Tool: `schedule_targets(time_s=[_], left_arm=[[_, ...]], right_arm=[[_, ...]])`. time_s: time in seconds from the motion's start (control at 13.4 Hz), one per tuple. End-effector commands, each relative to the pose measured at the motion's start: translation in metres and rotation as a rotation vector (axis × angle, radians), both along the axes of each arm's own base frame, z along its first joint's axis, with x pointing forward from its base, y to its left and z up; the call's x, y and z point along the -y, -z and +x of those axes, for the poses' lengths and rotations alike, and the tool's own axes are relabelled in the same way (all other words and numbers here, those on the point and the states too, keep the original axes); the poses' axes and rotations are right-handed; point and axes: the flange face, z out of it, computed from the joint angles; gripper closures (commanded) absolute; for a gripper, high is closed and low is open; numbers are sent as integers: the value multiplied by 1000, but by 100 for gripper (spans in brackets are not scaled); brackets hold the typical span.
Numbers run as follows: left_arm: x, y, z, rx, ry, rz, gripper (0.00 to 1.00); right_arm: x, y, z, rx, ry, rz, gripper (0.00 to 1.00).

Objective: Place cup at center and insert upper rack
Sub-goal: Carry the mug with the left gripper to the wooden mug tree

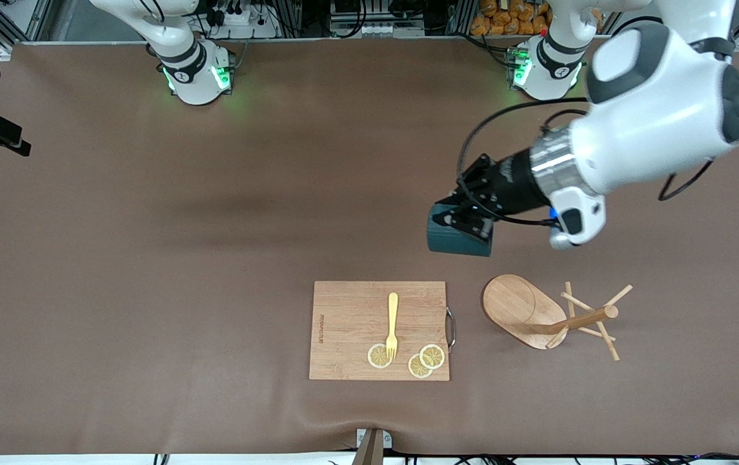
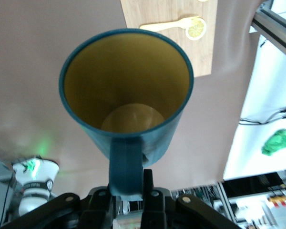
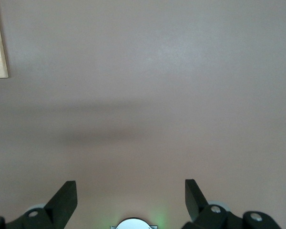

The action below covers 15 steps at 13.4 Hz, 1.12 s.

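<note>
Jaws of the left gripper (image 2: pixel 131 193) were clamped on the handle of the cup (image 2: pixel 126 90), held tilted in the air above the table (image 1: pixel 150 258), at about 10 o'clock from the upper rack (image 1: pixel 546 313), which lay tipped over, post pointing 3 o'clock; right gripper (image 3: pixel 131 198) waited wide, its arm mostly cut off.

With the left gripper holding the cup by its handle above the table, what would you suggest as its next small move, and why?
Probably carry the cup a little toward the table's middle, then lower it. The left gripper is shut on the handle, holding the cup in the air over bare table, near the upper rack, which lies tipped on its side. The right gripper waits open.
</note>
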Motion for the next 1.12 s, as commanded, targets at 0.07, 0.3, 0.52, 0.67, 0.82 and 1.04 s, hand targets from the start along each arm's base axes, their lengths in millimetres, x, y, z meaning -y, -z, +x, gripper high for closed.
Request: schedule_targets(time_s=[0.07,0.3,0.52,0.67,0.82,1.04], left_arm=[[-29,2,11,-9,-22,-109,100],[-64,10,29,-36,-75,-181,100],[-108,17,46,-28,-105,-303,100],[-129,30,56,-53,-135,-350,100],[-150,38,65,-59,-148,-422,100],[-190,55,75,-79,-171,-521,100]], right_arm=[[1,0,-5,-2,18,16,0],[6,3,-4,-9,27,17,0],[6,2,-3,-6,25,16,0],[5,0,-3,-2,24,13,0],[2,-1,-3,0,19,14,0],[1,-5,-3,10,16,10,0]])
